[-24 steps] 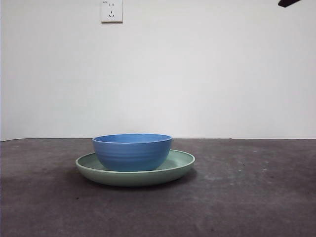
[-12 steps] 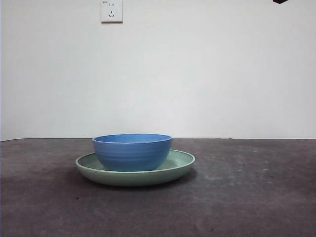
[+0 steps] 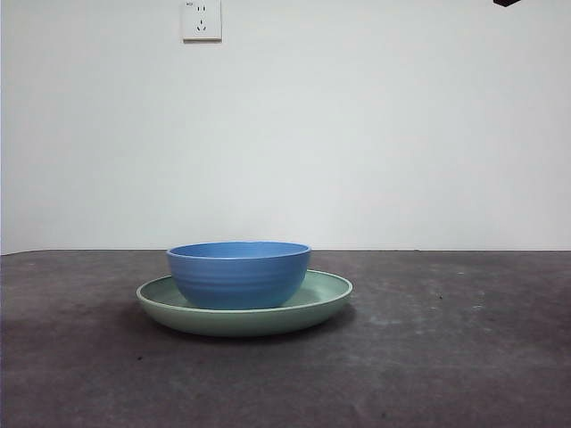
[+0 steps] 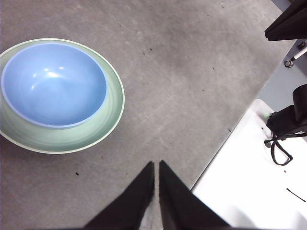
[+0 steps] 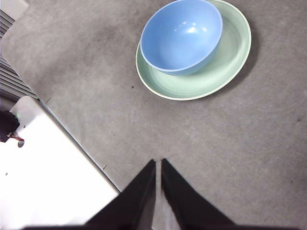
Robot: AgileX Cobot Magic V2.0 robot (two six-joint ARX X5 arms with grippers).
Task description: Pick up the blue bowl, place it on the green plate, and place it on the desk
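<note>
Already nested, the blue bowl (image 3: 239, 274) sits upright inside the green plate (image 3: 326, 299), toward the plate's 9 o'clock side as seen from the front, on the table (image 3: 446, 357). Both arms wait high and well apart from the pair: the left gripper (image 4: 156, 165) and the right gripper (image 5: 158, 163) each hang over bare tabletop with their fingers pressed together, pinching nothing. A black tip (image 3: 507, 3) shows at the front view's 1 o'clock corner; which arm it belongs to cannot be told.

By the look of things, the stacking step is done and what remains is setting the bowl back on the table. That would call for one gripper to spread its fingers, descend to the bowl's rim and pinch the wall without dragging the plate.

Deep and round, the bowl carries faint horizontal ridges outside and a smooth, glossy interior that catches light. Wide and shallow, the pale mint plate has a raised, lighter rim. Matte, mottled grey-brown, the tabletop bears pale scuffs. A white wall socket (image 3: 202, 20) sits behind.
</note>
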